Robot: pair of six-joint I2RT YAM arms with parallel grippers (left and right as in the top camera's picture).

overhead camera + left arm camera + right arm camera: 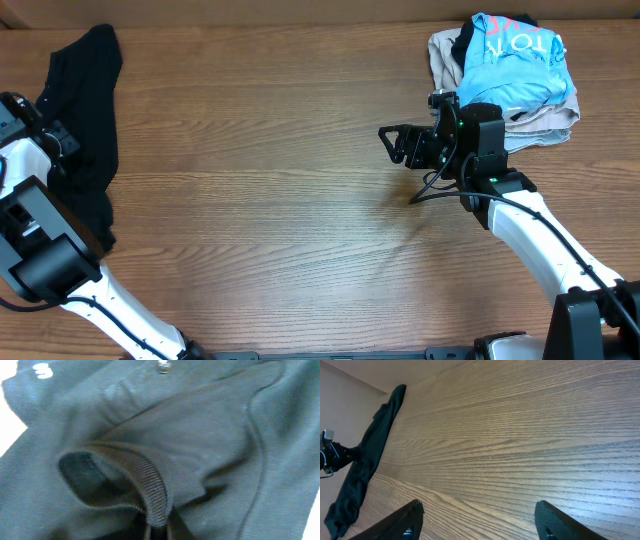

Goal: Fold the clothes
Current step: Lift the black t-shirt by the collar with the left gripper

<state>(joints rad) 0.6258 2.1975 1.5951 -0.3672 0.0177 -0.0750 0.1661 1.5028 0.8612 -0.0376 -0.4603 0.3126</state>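
**Limp black fabric garment [95,90] stretched along the wooden table's [280,200] left edge**
Its long axis ran from the table's far edge toward the near one. The left gripper [157,530] was clamped on its ribbed cuff [150,485]. The right gripper [395,145] hung over the table's right half, fingers spread wide. A light blue shirt [515,60] topped beige folded garments [545,125] at the table's far right corner.
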